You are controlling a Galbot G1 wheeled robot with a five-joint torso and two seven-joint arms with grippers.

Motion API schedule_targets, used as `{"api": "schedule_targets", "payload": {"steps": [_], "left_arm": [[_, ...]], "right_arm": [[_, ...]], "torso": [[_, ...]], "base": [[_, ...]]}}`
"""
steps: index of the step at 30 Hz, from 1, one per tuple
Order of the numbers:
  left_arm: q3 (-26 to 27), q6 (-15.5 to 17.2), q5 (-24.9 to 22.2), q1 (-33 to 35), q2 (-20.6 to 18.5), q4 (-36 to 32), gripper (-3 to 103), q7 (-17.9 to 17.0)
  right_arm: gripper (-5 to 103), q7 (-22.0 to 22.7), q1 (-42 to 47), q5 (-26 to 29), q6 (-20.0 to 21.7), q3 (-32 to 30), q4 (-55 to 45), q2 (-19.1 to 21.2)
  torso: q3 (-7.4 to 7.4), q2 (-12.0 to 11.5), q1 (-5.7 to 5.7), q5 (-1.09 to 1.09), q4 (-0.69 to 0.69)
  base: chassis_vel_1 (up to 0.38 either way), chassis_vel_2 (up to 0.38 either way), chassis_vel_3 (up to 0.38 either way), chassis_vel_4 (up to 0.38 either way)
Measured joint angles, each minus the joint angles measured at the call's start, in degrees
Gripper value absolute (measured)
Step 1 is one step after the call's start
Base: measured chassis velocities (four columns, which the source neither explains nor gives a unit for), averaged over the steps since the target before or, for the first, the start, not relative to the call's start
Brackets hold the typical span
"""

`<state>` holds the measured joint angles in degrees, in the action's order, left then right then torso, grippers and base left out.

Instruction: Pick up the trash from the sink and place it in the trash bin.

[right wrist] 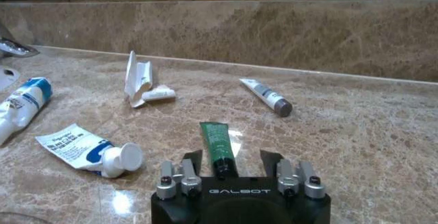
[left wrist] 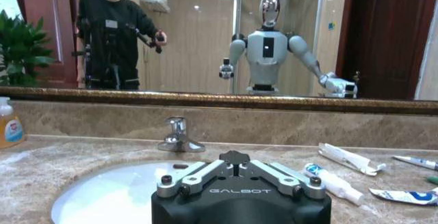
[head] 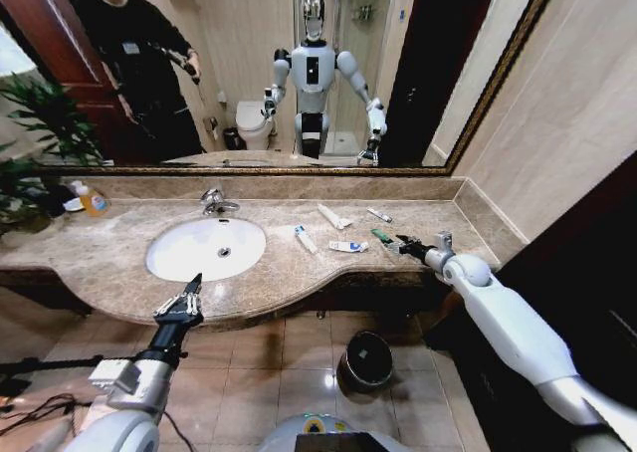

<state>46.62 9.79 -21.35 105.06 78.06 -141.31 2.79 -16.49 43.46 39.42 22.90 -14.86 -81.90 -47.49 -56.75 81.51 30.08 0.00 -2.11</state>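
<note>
The marble counter (head: 119, 253) holds the white sink (head: 179, 258), basin bare. All five tubes lie right of it on open stone. On the floor the black trash bin (head: 366, 360) stands. Right gripper (right wrist: 231, 165), fingers spread, straddles the dark green tube (right wrist: 217, 143). Left gripper (head: 185, 301), fingers together, hovers at the counter's front edge.

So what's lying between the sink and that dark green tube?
In the head view, two white tubes with blue marks lie on the counter between sink and green tube.
</note>
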Motion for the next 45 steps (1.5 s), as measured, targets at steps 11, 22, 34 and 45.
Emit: {"api": "schedule_targets", "payload": {"steps": [11,22,34,45], "left_arm": [[0.0,0.0,0.0,0.0,0.0,0.0,0,0.0],[0.0,0.0,0.0,0.0,0.0,0.0,0,0.0],[0.0,0.0,0.0,0.0,0.0,0.0,0,0.0],[0.0,0.0,0.0,0.0,0.0,0.0,0,0.0]], "right_arm": [[51,0.2,1.5,-0.4,0.3,-0.8,-0.6,-0.2],[46,0.2,2.6,-0.6,0.2,-1.4,-0.9,-0.4],[20,1.0,3.1,-1.0,0.1,-1.6,-2.1,-0.8],[20,3.0,7.0,0.3,-0.2,-6.3,-8.7,-0.1]], "torso": [[0.0,0.0,0.0,0.0,0.0],[0.0,0.0,0.0,0.0,0.0],[0.0,0.0,0.0,0.0,0.0],[0.0,0.0,0.0,-0.01,0.0]], "base": [[0.0,0.0,0.0,0.0],[0.0,0.0,0.0,0.0],[0.0,0.0,0.0,0.0],[0.0,0.0,0.0,0.0]]}}
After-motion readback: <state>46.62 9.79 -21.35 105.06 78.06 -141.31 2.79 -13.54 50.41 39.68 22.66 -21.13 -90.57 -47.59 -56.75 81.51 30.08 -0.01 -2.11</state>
